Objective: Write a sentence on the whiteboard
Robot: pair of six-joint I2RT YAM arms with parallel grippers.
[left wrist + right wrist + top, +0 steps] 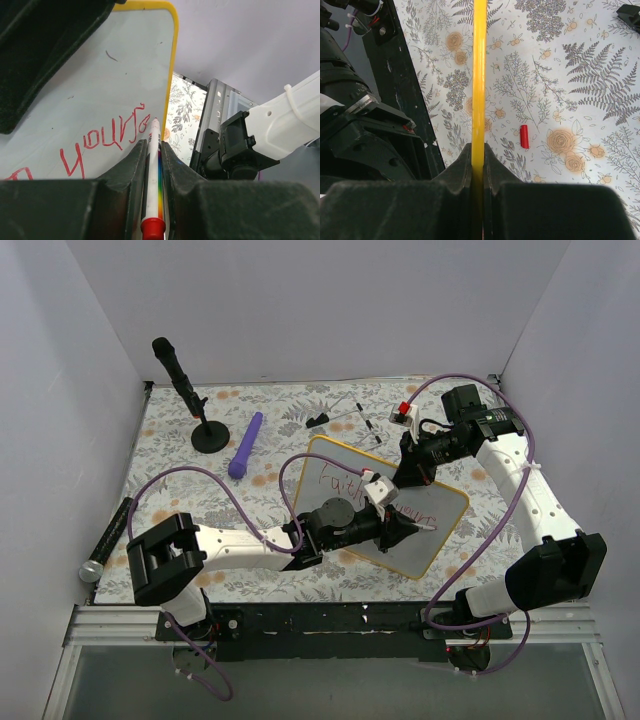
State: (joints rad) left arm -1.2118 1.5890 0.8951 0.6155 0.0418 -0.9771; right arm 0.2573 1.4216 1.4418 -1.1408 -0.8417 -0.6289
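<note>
- The whiteboard (447,508) stands tilted up off the floral tablecloth (570,75). Its yellow rim (479,75) runs straight out ahead of our right gripper's (478,150) jaws, and its white face spreads to the left of our left gripper's (154,147) jaws.
- The sentence (100,142) is in red. "Faith" sits on the upper line. On the lower line we read "yours" with a small loop after it, ending just left of the marker tip.
- We judge the writing well along but unfinished. The last word looks cut short, and little white is left between the last stroke and the rim.
- Our left jaws are clamped on the red marker (152,185), whose barrel runs forward between them. We cannot tell whether the tip touches the board.
- Our right jaws are closed on the board's rim, pinching it edge-on and bracing the board.
- What is left, we think, is the closing letters and then lifting the tip away.
- To the right of the right jaws a red marker cap (524,136) lies on the cloth.
- A microphone (178,375) on its stand and a purple stick-shaped object (245,445) sit well beyond both jaws, apart from the board.
</note>
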